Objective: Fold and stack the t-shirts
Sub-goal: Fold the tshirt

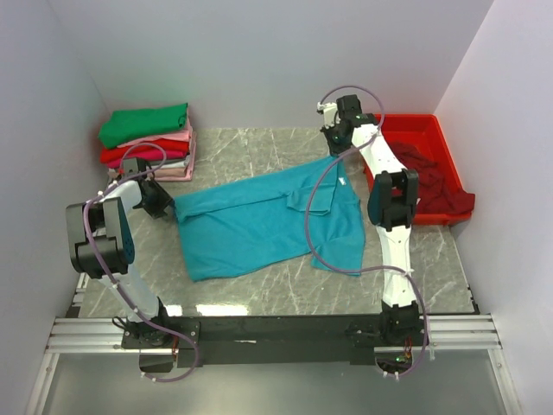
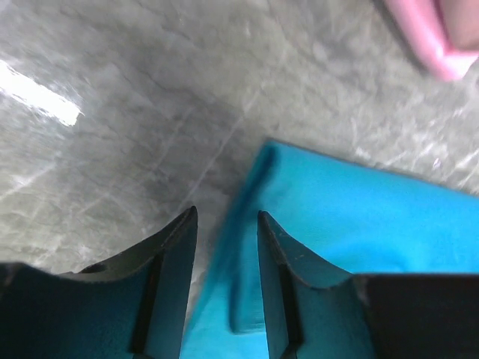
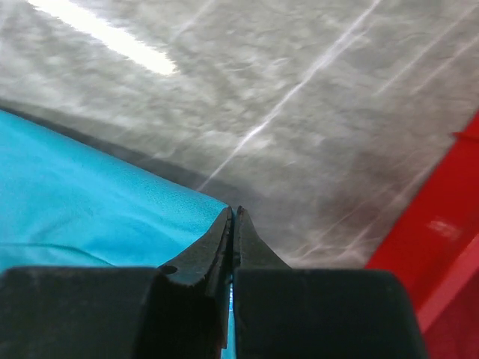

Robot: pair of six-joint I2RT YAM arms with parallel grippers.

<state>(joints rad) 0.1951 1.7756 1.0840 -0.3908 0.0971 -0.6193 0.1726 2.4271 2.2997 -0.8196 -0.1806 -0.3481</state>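
A teal-blue t-shirt lies partly folded on the marble table. My left gripper is at its left corner. In the left wrist view the left gripper is open, with the shirt's folded edge running up between the fingers and table showing beside it. My right gripper is at the shirt's far right corner. In the right wrist view the right gripper is shut on the teal cloth, a sliver of it showing between the jaws. Folded t-shirts are stacked at the back left, green on top, with pink and red under it.
A rigid red tray stands at the back right, close to my right gripper, its wall showing in the right wrist view. A dark maroon t-shirt lies crumpled in it. The stack's pink edge is just beyond my left gripper. White walls close in three sides.
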